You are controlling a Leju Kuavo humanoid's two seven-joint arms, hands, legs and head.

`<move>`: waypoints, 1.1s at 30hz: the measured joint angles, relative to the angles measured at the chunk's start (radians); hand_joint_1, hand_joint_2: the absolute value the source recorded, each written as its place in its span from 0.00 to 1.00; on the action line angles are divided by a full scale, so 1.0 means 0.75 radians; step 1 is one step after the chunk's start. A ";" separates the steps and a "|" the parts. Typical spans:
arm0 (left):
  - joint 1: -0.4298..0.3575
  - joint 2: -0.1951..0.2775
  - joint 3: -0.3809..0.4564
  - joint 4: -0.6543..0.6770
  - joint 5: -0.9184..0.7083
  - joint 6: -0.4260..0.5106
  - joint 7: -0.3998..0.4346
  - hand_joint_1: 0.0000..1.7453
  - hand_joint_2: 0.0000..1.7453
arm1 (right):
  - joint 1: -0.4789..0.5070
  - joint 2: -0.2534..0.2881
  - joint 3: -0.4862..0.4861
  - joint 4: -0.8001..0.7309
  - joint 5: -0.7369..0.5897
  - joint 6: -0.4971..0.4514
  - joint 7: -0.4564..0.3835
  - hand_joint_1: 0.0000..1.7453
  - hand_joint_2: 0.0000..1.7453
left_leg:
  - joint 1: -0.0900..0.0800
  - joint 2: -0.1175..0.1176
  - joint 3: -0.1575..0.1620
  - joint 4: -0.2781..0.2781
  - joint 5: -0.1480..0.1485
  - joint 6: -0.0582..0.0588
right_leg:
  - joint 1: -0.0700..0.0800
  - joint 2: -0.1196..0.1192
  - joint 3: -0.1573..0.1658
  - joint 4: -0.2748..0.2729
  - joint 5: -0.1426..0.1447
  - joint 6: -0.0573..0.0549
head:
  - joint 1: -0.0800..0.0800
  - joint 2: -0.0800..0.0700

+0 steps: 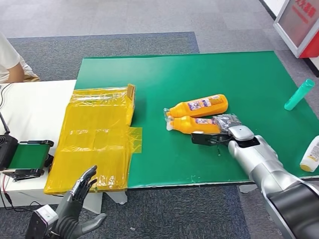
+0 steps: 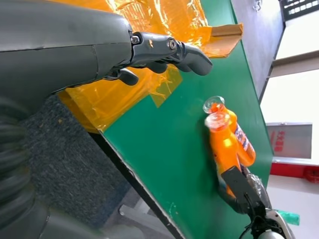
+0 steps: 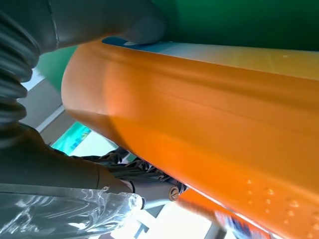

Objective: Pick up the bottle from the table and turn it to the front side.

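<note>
Far left, upper corner: a person's white sleeve (image 1: 8,59). Below it, a small green belt machine (image 1: 26,158). Lower left: left hand (image 1: 80,191), fingers spread apart, nothing in them. Next, a yellow plastic sheet (image 1: 94,139) on the green table (image 1: 244,79). Middle: two orange bottles (image 1: 199,105) lying side by side, labels too small to read. Right hand (image 1: 216,133) wrapped around the nearer orange bottle (image 1: 194,124). Far right: a teal tube (image 1: 299,94), a white bottle (image 1: 311,155).

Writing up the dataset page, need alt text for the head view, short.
The robot's right hand reaches onto a green table mat at the nearer of two orange bottles lying side by side. Its left hand hangs open below a yellow plastic sheet; a teal bottle lies far right.
</note>
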 joint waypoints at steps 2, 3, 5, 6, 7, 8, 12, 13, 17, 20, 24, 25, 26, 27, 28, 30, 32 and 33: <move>-0.004 0.000 0.000 0.000 0.003 0.000 -0.003 0.00 1.00 | 0.007 0.001 -0.017 -0.003 -0.016 -0.019 -0.009 1.00 1.00 | 0.000 0.000 0.000 0.000 0.000 0.000 | 0.000 0.000 0.000 0.000 0.000 0.000 | 0.000 0.000; -0.006 0.000 0.000 0.000 0.004 0.000 -0.004 0.00 1.00 | 0.009 0.001 -0.024 -0.004 -0.019 -0.021 -0.011 1.00 1.00 | 0.000 0.000 0.000 0.000 0.000 0.000 | 0.000 0.000 0.000 0.000 0.000 0.000 | 0.000 0.000; -0.009 0.000 -0.001 0.000 0.004 -0.001 -0.006 0.00 1.00 | 0.012 0.001 -0.036 -0.007 -0.031 -0.031 -0.021 1.00 1.00 | 0.000 0.000 0.000 0.000 0.000 0.000 | 0.000 0.000 0.000 0.000 0.000 0.000 | 0.000 0.000; -0.010 0.000 -0.001 0.000 0.005 -0.004 -0.007 0.00 1.00 | 0.018 0.002 -0.045 -0.012 -0.047 -0.044 -0.034 1.00 1.00 | 0.000 0.000 0.000 0.000 0.000 0.000 | 0.000 0.000 0.000 0.000 0.000 0.000 | 0.000 0.000; -0.011 -0.001 0.000 0.000 0.006 -0.008 -0.010 0.00 1.00 | 0.028 0.002 -0.057 -0.025 -0.074 -0.068 -0.055 1.00 1.00 | 0.000 0.000 0.000 0.000 0.000 0.000 | 0.000 0.000 0.000 0.000 0.000 0.000 | 0.000 0.000; -0.013 -0.003 0.002 0.000 0.007 -0.016 -0.013 0.00 1.00 | 0.046 0.002 -0.075 -0.046 -0.110 -0.099 -0.083 1.00 1.00 | 0.000 0.000 0.000 0.000 0.000 0.000 | 0.000 0.000 0.000 0.000 0.000 0.000 | 0.000 0.000; -0.035 -0.035 0.034 0.000 0.004 -0.088 -0.025 0.00 1.00 | 0.192 0.004 -0.176 -0.254 -0.262 -0.178 -0.187 1.00 1.00 | 0.000 0.000 0.000 0.000 0.000 0.000 | 0.000 0.000 0.000 0.000 -0.001 0.000 | 0.000 0.000; -0.045 -0.048 0.047 0.000 0.004 -0.110 -0.027 0.00 1.00 | 0.244 0.006 -0.199 -0.324 -0.306 -0.179 -0.207 1.00 1.00 | 0.000 0.000 0.000 0.000 -0.001 0.000 | 0.000 0.000 0.000 0.000 -0.001 0.000 | 0.000 0.000; -0.122 -0.124 0.120 0.005 0.031 -0.184 -0.028 0.00 1.00 | 0.481 0.039 -0.292 -0.649 -0.556 -0.164 -0.296 1.00 1.00 | 0.000 -0.001 -0.001 0.000 -0.001 0.000 | 0.000 -0.001 0.000 0.000 -0.001 0.000 | 0.000 0.000; -0.210 -0.197 0.181 0.013 0.092 -0.206 0.013 0.00 1.00 | 0.651 0.078 -0.347 -0.900 -0.734 -0.166 -0.348 1.00 1.00 | 0.000 -0.001 -0.001 0.000 -0.001 0.000 | 0.001 -0.001 -0.001 0.000 -0.002 0.000 | 0.000 0.000; -0.315 -0.269 0.208 0.027 0.143 -0.212 0.044 0.00 1.00 | 0.852 0.133 -0.375 -1.200 -0.899 -0.210 -0.396 1.00 1.00 | 0.000 -0.001 -0.001 0.000 -0.002 0.000 | 0.000 -0.001 -0.001 0.000 -0.002 0.000 | 0.000 0.000; -0.338 -0.282 0.207 0.030 0.148 -0.204 0.043 0.00 1.00 | 0.895 0.144 -0.376 -1.260 -0.929 -0.225 -0.407 1.00 1.00 | 0.000 -0.001 -0.001 0.000 -0.002 0.000 | 0.000 -0.001 -0.001 0.000 -0.002 0.000 | 0.000 0.000; -0.359 -0.294 0.207 0.032 0.152 -0.191 0.043 0.00 1.00 | 0.931 0.153 -0.376 -1.311 -0.957 -0.242 -0.420 1.00 1.00 | 0.000 -0.001 -0.001 0.000 -0.002 0.000 | 0.000 -0.001 -0.001 0.000 -0.002 0.000 | 0.000 0.000; -0.381 -0.304 0.206 0.034 0.156 -0.177 0.042 0.00 1.00 | 0.963 0.159 -0.375 -1.353 -0.983 -0.262 -0.435 1.00 1.00 | 0.000 -0.001 -0.001 0.000 -0.002 0.000 | 0.000 -0.001 -0.001 0.000 -0.002 0.000 | 0.000 0.000; -0.402 -0.314 0.205 0.036 0.160 -0.163 0.041 0.00 1.00 | 0.990 0.162 -0.373 -1.389 -1.006 -0.286 -0.453 1.00 1.00 | 0.000 -0.001 -0.001 0.000 -0.002 0.000 | 0.000 -0.001 -0.001 0.000 -0.002 0.000 | 0.000 0.000; -0.442 -0.330 0.199 0.038 0.163 -0.140 0.041 0.00 1.00 | 1.030 0.164 -0.368 -1.440 -1.025 -0.335 -0.484 1.00 1.00 | 0.000 -0.001 -0.001 0.000 -0.002 0.000 | 0.000 -0.001 -0.001 0.000 -0.001 0.000 | 0.000 0.000; -0.471 -0.342 0.189 0.039 0.163 -0.130 0.045 0.00 1.00 | 1.052 0.165 -0.359 -1.472 -1.009 -0.384 -0.503 1.00 1.00 | 0.000 -0.001 -0.001 0.000 -0.002 0.000 | 0.000 -0.001 -0.001 0.000 -0.001 0.000 | 0.000 0.000; -0.483 -0.346 0.182 0.040 0.163 -0.129 0.048 0.00 1.00 | 1.059 0.166 -0.353 -1.483 -0.994 -0.406 -0.507 1.00 1.00 | 0.000 -0.001 -0.001 0.000 -0.002 -0.001 | 0.000 -0.001 -0.001 0.000 -0.001 0.000 | 0.000 0.000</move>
